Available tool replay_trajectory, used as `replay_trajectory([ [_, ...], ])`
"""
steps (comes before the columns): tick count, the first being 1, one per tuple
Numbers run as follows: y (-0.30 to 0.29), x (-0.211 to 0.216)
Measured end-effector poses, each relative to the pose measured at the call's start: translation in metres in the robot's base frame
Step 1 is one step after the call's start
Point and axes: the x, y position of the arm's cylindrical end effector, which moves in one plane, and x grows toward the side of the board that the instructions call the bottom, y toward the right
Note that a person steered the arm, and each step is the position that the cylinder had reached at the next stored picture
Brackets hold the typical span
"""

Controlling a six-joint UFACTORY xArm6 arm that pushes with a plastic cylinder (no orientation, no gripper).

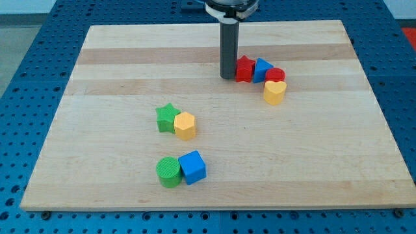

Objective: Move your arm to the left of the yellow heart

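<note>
The yellow heart (275,91) lies in the upper right part of the wooden board (117,84). Just above it sit a red block (275,75), a blue triangle (262,69) and a red star (244,68), packed in a row. My tip (227,77) stands on the board at the left side of the red star, touching or nearly touching it. The tip is up and to the left of the yellow heart, about a block's width away from it.
A green star (167,117) and a yellow hexagon (185,125) sit together left of the board's centre. A green cylinder (169,171) and a blue cube (192,166) sit together below them. Blue perforated table surrounds the board.
</note>
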Motion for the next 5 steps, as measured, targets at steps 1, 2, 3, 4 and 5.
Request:
replay_trajectory([
  [1,0.000,0.000],
  [2,0.000,0.000],
  [3,0.000,0.000],
  [4,-0.014,0.007],
  [5,-0.015,0.038],
])
